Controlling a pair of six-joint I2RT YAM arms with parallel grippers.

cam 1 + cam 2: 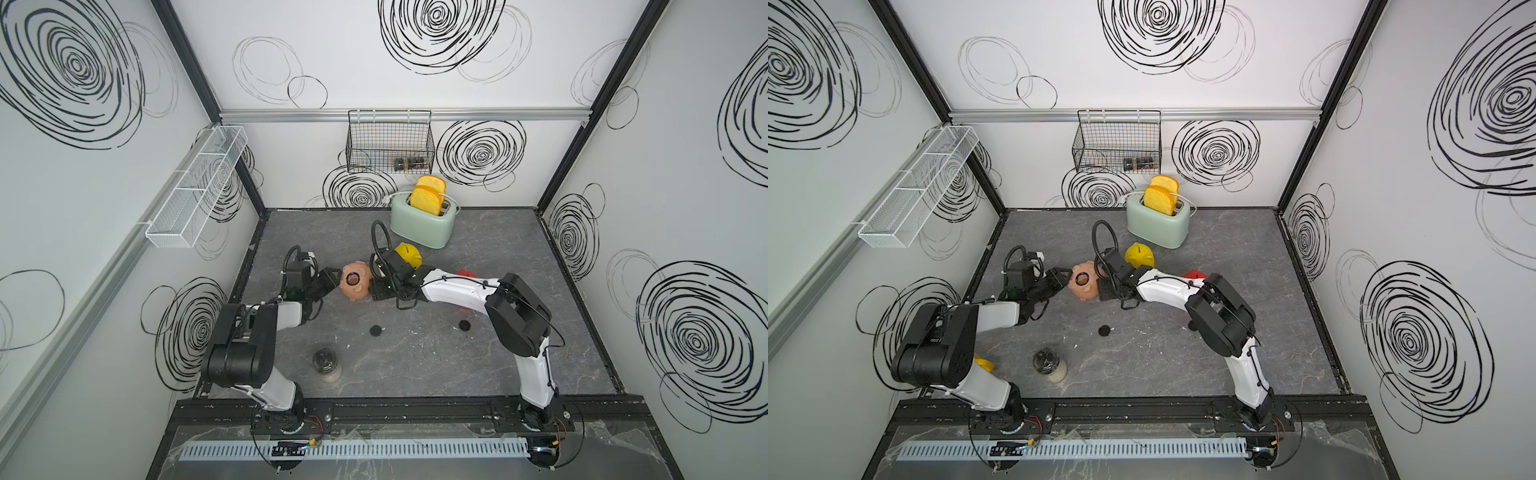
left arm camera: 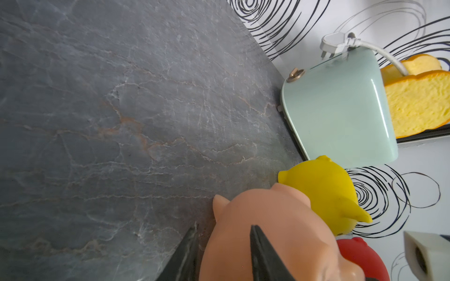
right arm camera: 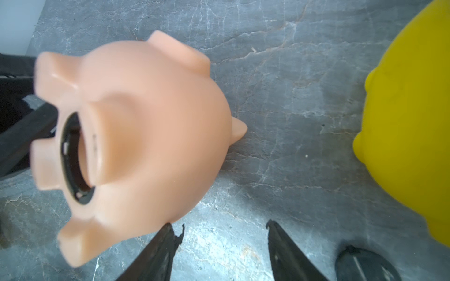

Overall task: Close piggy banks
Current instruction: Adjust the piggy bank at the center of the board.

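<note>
Grey marbled tabletop, swirl-patterned walls: left gripper clamps pink pig (belly hole uncovered); right gripper alongside, open and empty.

The pale pink piggy bank lies tipped over mid-table, its legs and open round belly hole facing up. The yellow piggy bank stands near behind it, not touching. The red piggy bank shows only partly, farther right.
</note>
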